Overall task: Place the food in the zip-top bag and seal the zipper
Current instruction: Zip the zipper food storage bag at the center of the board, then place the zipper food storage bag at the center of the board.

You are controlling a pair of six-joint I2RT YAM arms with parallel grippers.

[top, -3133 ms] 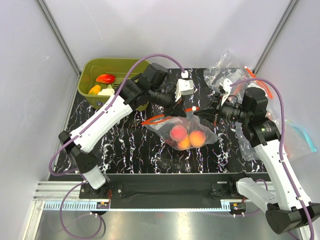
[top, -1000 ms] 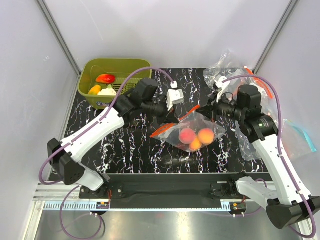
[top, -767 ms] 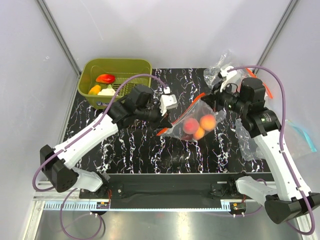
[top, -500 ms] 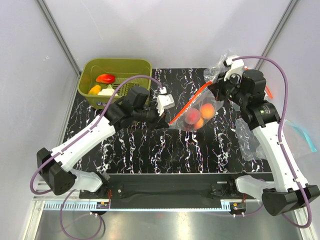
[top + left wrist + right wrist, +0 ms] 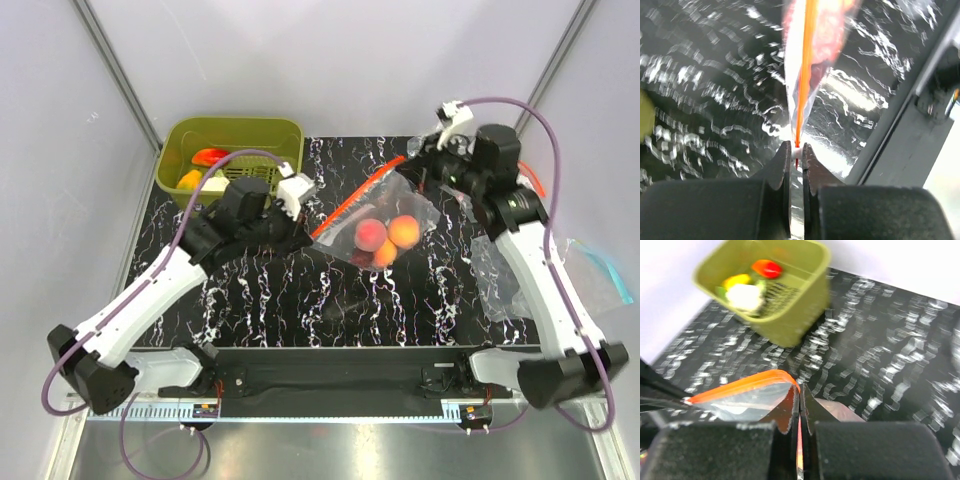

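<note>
A clear crinkly plastic zip-top bag (image 5: 392, 200) hangs stretched between the two arms above the black, white-veined table (image 5: 250, 290), right of its middle. The bag's thin red-orange zipper strip (image 5: 358, 197) is pulled into a straight slanted line, from the left gripper (image 5: 306, 236) at its nearer end to the right gripper (image 5: 420, 165) at its farther end. The left wrist view shows the left gripper's fingers pressed together on the very tip of the strip, with a small white piece at the pinch that is too blurred to identify. In the right wrist view the right gripper is likewise clamped on the strip, which curves away to its left. Whether the mouth is sealed along its whole length cannot be told. Three round orange-pink peach-like fruits (image 5: 404, 231) sit bunched inside the bag's lowest part, touching one another. An olive-green plastic basket (image 5: 240, 125) stands at the table's far left corner, holding a red pepper (image 5: 210, 157) and a white cauliflower (image 5: 745, 296). A heap of other clear plastic bags (image 5: 495, 285) lies along the right edge under the right arm.
</note>
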